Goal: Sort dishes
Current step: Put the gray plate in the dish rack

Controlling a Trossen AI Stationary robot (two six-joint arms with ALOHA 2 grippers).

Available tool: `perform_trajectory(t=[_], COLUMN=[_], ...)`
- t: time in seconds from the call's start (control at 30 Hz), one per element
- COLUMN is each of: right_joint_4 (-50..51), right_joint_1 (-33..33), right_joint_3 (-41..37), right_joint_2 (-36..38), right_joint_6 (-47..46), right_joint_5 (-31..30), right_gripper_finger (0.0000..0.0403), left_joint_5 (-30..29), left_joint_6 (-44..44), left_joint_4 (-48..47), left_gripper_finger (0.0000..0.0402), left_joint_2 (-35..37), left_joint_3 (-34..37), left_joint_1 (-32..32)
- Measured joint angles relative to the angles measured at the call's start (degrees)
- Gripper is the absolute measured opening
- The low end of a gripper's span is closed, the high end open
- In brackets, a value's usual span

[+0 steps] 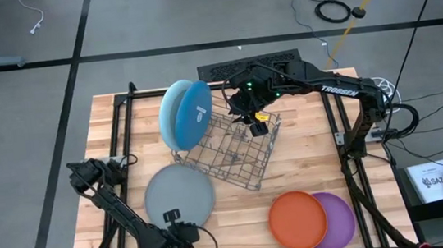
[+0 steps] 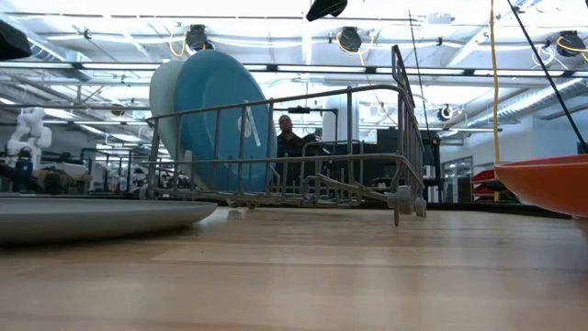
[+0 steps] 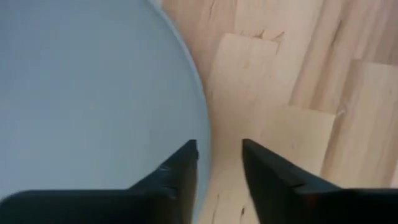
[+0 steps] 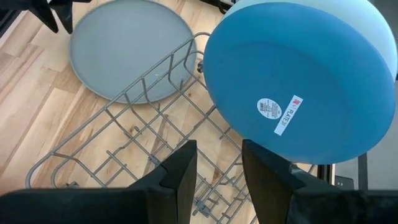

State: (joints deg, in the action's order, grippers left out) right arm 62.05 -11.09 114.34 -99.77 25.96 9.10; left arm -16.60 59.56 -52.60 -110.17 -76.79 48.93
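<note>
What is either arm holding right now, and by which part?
Nothing. The left gripper has open jaws at the grey plate's rim, gripping nothing. The right gripper hangs open over the dish rack.

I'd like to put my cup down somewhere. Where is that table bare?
Bare wood lies between the grey plate and the orange plate, in front of the wire rack, and left of the blue plates. The rack's middle is crowded; the right gripper hovers there.

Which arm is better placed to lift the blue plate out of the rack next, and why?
The right. Its gripper hangs over the wire rack, open fingers facing the upright blue plate. The left gripper sits at the grey plate lying flat on the table, farther from the rack.
</note>
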Motion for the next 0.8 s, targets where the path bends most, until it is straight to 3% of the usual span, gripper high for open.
perform_trajectory(t=[0.2, 0.4, 0.6, 0.8], right_joint_4=[0.0, -0.1, -0.2, -0.2], right_joint_1=[0.0, 0.0, 0.0, 0.0], right_joint_3=[0.0, 0.0, 0.0, 0.0], right_joint_2=[0.0, 0.0, 0.0, 0.0], right_joint_6=[0.2, 0.2, 0.4, 0.4], right_joint_5=[0.0, 0.0, 0.0, 0.0], right_gripper_finger=[0.0121, 0.0121, 0.0121, 0.0121], left_joint_5=[1.0, 3.1, 3.3, 2.6], left_joint_6=[0.2, 0.2, 0.1, -1.9], left_joint_4=[0.1, 2.8, 3.6, 2.7], left_gripper_finger=[0.0201, 0.0202, 0.0162, 0.0062], left_joint_2=[0.0, 0.0, 0.2, 0.2], left_joint_3=[3.2, 7.0, 8.5, 8.8], left_joint_1=[0.0, -0.2, -0.5, -0.5])
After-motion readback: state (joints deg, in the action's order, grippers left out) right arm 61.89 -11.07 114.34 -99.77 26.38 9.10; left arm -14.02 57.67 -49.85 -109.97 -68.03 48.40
